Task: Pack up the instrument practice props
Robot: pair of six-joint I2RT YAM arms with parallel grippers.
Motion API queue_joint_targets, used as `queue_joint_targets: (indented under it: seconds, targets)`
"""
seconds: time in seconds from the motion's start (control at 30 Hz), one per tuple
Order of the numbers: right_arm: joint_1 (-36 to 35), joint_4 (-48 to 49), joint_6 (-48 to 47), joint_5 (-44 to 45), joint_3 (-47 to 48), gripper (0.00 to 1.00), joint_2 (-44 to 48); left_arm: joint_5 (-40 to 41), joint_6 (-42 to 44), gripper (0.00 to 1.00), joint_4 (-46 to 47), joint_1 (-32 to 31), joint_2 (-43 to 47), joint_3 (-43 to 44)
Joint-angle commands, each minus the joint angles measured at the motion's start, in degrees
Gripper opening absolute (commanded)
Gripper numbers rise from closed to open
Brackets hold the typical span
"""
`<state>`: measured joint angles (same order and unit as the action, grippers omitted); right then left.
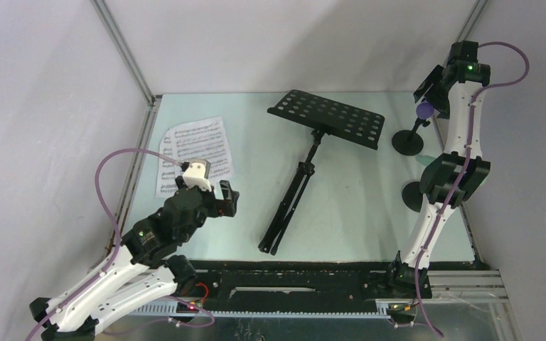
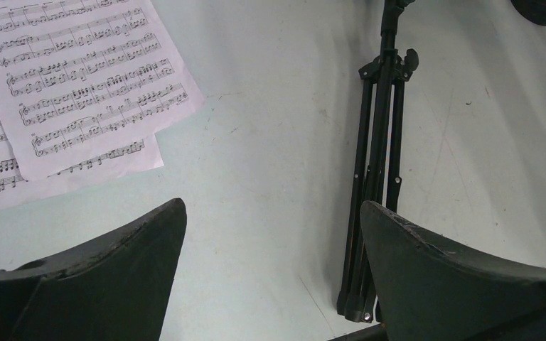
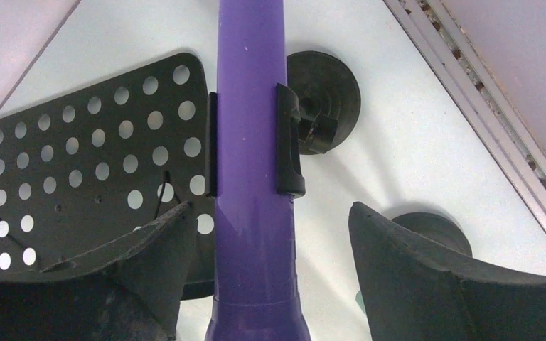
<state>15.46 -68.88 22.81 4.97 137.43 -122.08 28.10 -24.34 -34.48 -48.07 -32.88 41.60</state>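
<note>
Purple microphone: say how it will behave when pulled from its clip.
The purple microphone looks smooth and glossy, so it may slip between fingers. The clip hugs it, so the round-based holder will probably tip or lift along.

The white right arm [image 1: 461, 135] hides most of the mint-green microphone [image 1: 426, 161] and half the nearer black round-based holder [image 1: 410, 195] — from the right wrist, the purple plastic microphone [image 3: 250, 142] runs past both edges.
</note>
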Motion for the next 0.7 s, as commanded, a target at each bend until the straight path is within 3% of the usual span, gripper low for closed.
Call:
queue_joint_targets:
  seconds: [0.0,0.2,0.47,0.67]
  targets:
    - [0.5,0.2,-1.4,-0.6,2.7,0.82,-1.1,-0.6,1.3,1.0,1.1,0.3,0.6,2.2]
    - [0.5,0.4,-1.5,-1.2,2.5,0.61,-0.7,-0.7,1.4,1.0,1.0,0.3,0.9,2.1]
    - [0.5,1.7,-1.9,-2.0,0.9,0.0,4.5,-0.8,1.3,1.0,0.9,0.3,0.9,2.1]
    - [-0.7,3.3,-1.6,1.5,0.5,0.0,13.2,-0.7,1.3,1.0,0.9,0.3,0.8,2.1]
